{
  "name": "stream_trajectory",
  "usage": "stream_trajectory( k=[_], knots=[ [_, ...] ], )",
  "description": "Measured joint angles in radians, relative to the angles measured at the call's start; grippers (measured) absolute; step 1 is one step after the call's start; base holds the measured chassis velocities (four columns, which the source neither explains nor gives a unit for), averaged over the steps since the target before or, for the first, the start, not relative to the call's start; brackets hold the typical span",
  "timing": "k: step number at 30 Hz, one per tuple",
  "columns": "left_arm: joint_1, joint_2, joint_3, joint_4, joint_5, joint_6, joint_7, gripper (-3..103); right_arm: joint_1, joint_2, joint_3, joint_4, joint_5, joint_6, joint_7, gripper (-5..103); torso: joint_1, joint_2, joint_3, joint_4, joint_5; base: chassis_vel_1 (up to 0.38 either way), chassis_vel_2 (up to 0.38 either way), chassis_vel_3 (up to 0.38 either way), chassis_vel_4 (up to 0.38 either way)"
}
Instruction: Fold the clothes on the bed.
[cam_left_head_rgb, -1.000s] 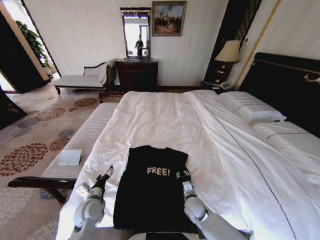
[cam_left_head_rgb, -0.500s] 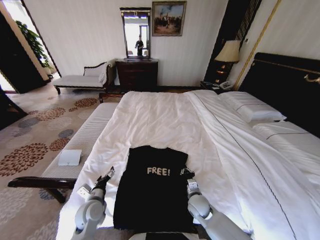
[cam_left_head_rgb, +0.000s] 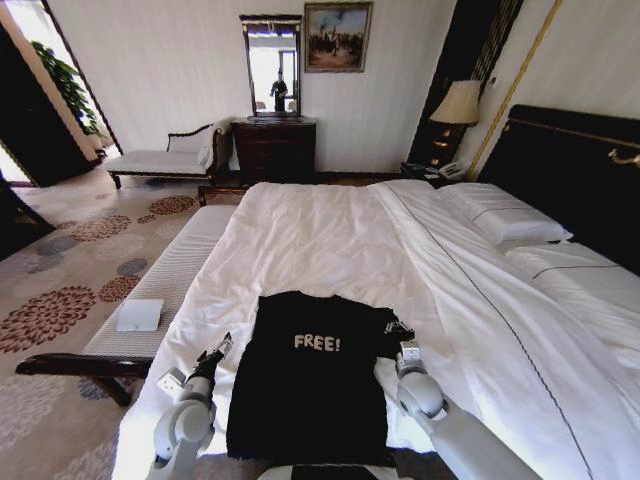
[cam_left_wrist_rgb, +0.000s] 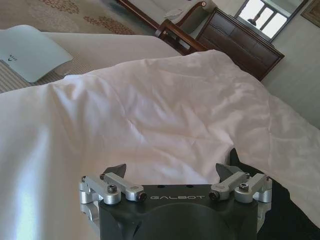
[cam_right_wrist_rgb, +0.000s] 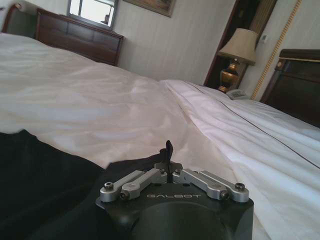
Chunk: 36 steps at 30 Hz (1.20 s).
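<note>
- T-shirt (cam_left_head_rgb: 308, 375): black, short-sleeved, with white "FREE!" lettering on the chest. It is laid flat on the near end of the bed, collar end away from the robot, its right sleeve drawn out to the side and no sleeve showing on the left.
- Bed (cam_left_head_rgb: 330, 240): large, covered by a white duvet; two white pillows (cam_left_head_rgb: 505, 222) are set against the dark headboard (cam_left_head_rgb: 570, 170) on the right.
- Left end effector (cam_left_head_rgb: 213, 352): placed just beside the left edge of the T-shirt, over the white duvet. In the left wrist view (cam_left_wrist_rgb: 177, 172) the fingers are seen spread wide apart, with nothing between them; a black corner of the shirt is seen beside one fingertip.
- Right end effector (cam_left_head_rgb: 397, 331): located at the right edge of the T-shirt, near chest level. In the right wrist view (cam_right_wrist_rgb: 169, 152) the fingers are seen pressed together; black fabric lies just below them, but whether any is pinched cannot be told.
- Bench (cam_left_head_rgb: 165, 290): pale, upholstered, set along the left side of the bed; a white flat object (cam_left_head_rgb: 139, 315) is rested on it.
- Dresser (cam_left_head_rgb: 274, 148): dark wood, placed against the far wall under a mirror (cam_left_head_rgb: 272, 65).
- Lamp (cam_left_head_rgb: 457, 110): stood beside the headboard.
</note>
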<state>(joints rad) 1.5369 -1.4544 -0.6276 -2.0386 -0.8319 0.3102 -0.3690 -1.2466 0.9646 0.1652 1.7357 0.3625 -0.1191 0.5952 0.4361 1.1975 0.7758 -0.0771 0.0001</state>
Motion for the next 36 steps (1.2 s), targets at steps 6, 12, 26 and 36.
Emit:
stream_trajectory(
  k=[6,12,26,36],
  knots=[
    [-0.006,-0.002,0.005,0.004,0.000,0.000,0.000,100,0.000,0.004,0.012,-0.048,-0.004,-0.004,0.036,0,0.000,0.000,0.000,0.0000,0.0001,0.000,0.000,0.000,0.000],
    [-0.010,-0.002,0.005,0.014,0.001,0.001,-0.001,100,-0.004,0.009,0.009,-0.064,-0.006,-0.021,0.071,0,0.000,0.000,0.000,0.0000,-0.0002,0.000,0.000,0.000,0.000],
    [-0.004,-0.002,0.006,0.014,0.005,0.001,-0.001,100,-0.012,0.033,-0.003,-0.089,0.005,-0.053,0.158,10,0.000,0.000,0.000,-0.0001,-0.0002,0.000,0.000,0.000,0.000],
    [0.000,0.000,0.008,0.009,0.006,0.001,-0.001,100,-0.074,0.036,0.044,-0.023,0.070,-0.048,0.223,48,0.000,0.000,0.000,0.0001,-0.0003,0.000,0.000,0.000,0.000]
  ],
)
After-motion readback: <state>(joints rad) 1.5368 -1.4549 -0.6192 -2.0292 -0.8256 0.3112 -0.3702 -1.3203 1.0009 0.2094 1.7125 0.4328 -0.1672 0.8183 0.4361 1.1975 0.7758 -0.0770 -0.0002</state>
